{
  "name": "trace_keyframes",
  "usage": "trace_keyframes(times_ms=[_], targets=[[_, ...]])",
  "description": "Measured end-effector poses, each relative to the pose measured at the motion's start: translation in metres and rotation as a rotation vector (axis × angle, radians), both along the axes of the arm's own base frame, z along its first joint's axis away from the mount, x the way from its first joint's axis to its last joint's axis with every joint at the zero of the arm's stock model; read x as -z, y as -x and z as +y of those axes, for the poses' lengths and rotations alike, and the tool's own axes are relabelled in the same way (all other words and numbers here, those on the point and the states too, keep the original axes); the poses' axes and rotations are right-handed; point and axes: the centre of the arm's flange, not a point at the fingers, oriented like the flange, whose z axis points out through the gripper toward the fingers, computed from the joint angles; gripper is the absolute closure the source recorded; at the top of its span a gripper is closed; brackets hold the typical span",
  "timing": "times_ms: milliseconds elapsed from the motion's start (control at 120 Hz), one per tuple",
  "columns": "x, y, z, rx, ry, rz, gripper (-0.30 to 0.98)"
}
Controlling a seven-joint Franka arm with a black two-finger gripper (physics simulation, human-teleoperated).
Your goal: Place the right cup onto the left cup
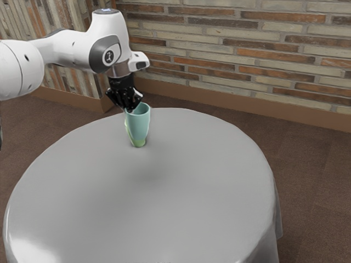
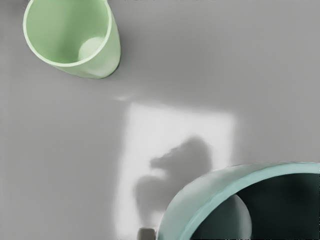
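Right now, your gripper [image 1: 131,109] has its jaws pinching the teal cup [image 1: 139,121] at the rim, holding it roughly upright above the table [image 1: 148,208]. Lower down, the green cup [image 2: 106,59] stands on the tabletop, partly behind the teal cup in the exterior view. Farthest from you runs the brick wall [image 1: 247,52].

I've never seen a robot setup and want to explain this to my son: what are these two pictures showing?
The machine is a white robot arm with a black gripper. The exterior view is taken from the arm's side; the wrist view comes from a camera on its hand, looking down. On the round grey table stands an open green cup. The jaws appear to be holding the teal cup near its rim, raised off the table; the exterior view shows it in front of the green one.
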Motion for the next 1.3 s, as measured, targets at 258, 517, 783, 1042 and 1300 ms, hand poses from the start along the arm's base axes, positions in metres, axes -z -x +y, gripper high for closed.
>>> trace_keyframes(times_ms=[258,517,783,1042,1300], targets=[[0.011,-0.040,0.035,-0.004,0.045,0.041,0.79],[-0.001,-0.052,0.065,-0.007,0.023,0.026,0.79],[0.001,-0.075,0.084,0.007,-0.004,0.003,0.79],[0.010,-0.087,0.107,0.002,-0.012,0.005,0.79],[0.026,-0.100,0.118,0.012,-0.026,-0.027,0.79]])
